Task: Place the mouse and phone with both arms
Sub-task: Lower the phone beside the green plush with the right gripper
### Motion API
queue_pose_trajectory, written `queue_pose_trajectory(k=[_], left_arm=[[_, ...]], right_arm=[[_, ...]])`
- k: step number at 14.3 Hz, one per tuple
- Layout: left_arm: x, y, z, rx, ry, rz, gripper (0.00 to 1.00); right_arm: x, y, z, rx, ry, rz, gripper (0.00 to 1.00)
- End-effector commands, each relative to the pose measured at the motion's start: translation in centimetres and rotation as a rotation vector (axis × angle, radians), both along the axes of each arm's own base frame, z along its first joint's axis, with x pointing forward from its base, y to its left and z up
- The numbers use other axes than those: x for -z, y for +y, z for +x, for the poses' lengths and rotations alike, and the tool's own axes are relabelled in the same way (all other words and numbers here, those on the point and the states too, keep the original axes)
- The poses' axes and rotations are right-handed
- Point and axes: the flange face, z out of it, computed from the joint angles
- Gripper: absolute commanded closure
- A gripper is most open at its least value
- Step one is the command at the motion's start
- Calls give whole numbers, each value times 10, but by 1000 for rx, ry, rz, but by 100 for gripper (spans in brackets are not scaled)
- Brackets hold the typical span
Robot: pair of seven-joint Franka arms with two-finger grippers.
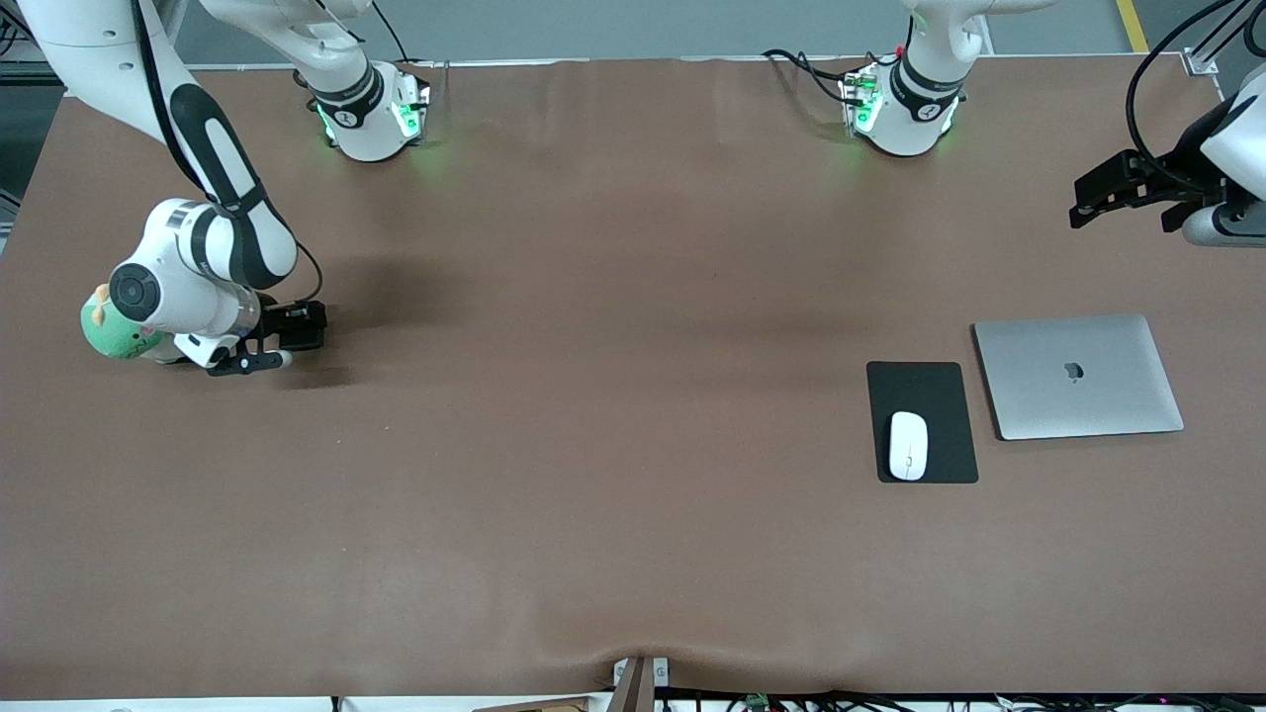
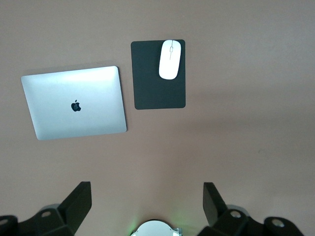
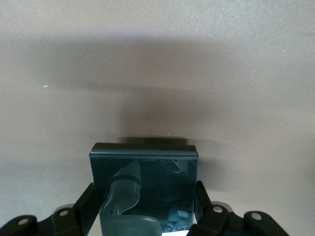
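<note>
Two white arms work over a brown worktop (image 1: 593,445), and the black mat (image 1: 930,396) serves as the landmark for everything else. On that mat, at its end nearer the front camera, rests the mouse (image 1: 908,445), white and glossy, lying flat with its long axis running along the mat's length; the left wrist view shows the same mouse (image 2: 170,59) touching the mat (image 2: 157,83) and no pincer near it. Just beside the mat, toward the left arm's end of the worktop, lies a closed silver laptop (image 1: 1078,376), apart from the mat by a narrow strip of bare surface. The left pincer (image 1: 1108,193) hangs in the air over the worktop farther from the front camera than the laptop, its fingers (image 2: 78,201) spread wide and released, grasping nothing. Well apart from the mat, at the right arm's end of the worktop, the right pincer (image 1: 287,341) is down low at the surface and clenched on the phone (image 3: 145,191), a black glossy slab seen between its two fingers (image 3: 88,206) in the right wrist view. Beside that arm's wrist sits a small green plush toy (image 1: 114,331), partly hidden by the arm.
</note>
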Motion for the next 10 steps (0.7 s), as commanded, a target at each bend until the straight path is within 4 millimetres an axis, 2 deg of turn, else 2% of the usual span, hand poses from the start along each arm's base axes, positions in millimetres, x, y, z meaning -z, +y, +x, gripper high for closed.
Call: queue_pose_trajectory(k=[1, 2, 4, 6, 10], left_arm=[[-5, -1, -6, 0, -8, 2, 0], [-4, -1, -4, 0, -9, 14, 0], [0, 1, 1, 7, -16, 41, 0], [0, -7, 1, 21, -18, 41, 0], [-1, -11, 3, 29, -38, 41, 0]], right_arm=[[1, -3, -6, -14, -3, 1, 37], [3, -3, -7, -14, 3, 0, 36], [8, -3, -9, -14, 11, -1, 12], [9, -3, -9, -14, 16, 0, 0], [1, -2, -1, -16, 19, 6, 0]])
